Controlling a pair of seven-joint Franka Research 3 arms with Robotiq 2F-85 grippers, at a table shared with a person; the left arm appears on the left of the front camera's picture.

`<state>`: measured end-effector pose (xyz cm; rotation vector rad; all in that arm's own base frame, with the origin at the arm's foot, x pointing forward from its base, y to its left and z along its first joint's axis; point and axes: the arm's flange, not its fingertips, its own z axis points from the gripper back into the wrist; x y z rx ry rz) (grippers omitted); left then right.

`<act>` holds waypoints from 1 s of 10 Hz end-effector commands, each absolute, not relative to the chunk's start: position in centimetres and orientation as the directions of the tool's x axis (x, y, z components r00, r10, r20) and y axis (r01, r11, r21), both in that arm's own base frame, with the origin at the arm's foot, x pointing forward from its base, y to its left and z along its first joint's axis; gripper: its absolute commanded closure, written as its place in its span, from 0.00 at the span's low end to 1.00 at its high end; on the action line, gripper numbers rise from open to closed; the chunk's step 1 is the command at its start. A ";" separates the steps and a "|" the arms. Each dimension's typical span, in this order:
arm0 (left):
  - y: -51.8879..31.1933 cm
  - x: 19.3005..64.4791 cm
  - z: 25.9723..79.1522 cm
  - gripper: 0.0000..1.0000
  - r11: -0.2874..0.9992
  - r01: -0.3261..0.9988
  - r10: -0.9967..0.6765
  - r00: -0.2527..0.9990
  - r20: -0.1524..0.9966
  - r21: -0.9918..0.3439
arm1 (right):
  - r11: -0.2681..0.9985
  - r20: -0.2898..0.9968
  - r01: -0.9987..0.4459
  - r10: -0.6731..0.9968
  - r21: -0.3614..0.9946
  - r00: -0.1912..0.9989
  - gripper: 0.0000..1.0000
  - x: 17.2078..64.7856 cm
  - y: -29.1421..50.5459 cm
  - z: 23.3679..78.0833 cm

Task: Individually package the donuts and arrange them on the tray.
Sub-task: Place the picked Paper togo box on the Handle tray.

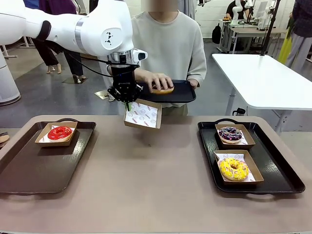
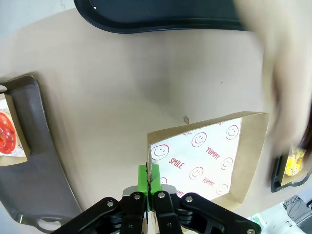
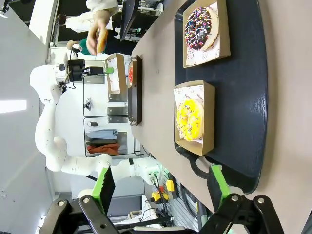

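Landmark: empty paper box (image 1: 143, 115), raised above table (image 1: 146, 165) centre.
Left of box: red donut (image 1: 59, 132) boxed on left tray (image 1: 29, 168).
At box: left gripper (image 1: 126, 101) clenched on box rim, tilting it toward person, likely for loading.
Behind box: person's hand (image 1: 158, 82) lifts donut (image 1: 162, 89) from black tray (image 1: 183, 92).
Right of box: purple-blue donut (image 1: 230, 134) and yellow donut (image 1: 234, 168), 2 boxed on right tray (image 1: 278, 165).
Right gripper (image 3: 161, 187) released, hovering beside that tray.
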<state>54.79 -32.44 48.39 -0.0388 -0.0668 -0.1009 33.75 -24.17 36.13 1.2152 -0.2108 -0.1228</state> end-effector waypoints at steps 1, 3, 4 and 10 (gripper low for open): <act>-32.3 54.6 48.5 1.00 0.994 0.099 -0.096 0.993 0.062 -0.045 | 0.340 0.100 -0.030 -0.190 0.940 0.977 0.00 33.8 -24.5 36.1; -32.3 54.6 48.5 1.00 0.994 0.099 -0.096 0.993 0.062 -0.045 | 0.340 0.100 -0.030 -0.190 0.940 0.977 0.00 33.8 -24.5 36.1; -32.3 54.6 48.5 1.00 0.994 0.099 -0.096 0.993 0.062 -0.045 | 0.340 0.100 -0.030 -0.190 0.940 0.977 0.00 33.8 -24.5 36.1; -32.3 54.6 48.5 1.00 0.994 0.099 -0.096 0.993 0.062 -0.045 | 0.340 0.100 -0.030 -0.190 0.940 0.977 0.00 33.8 -24.5 36.1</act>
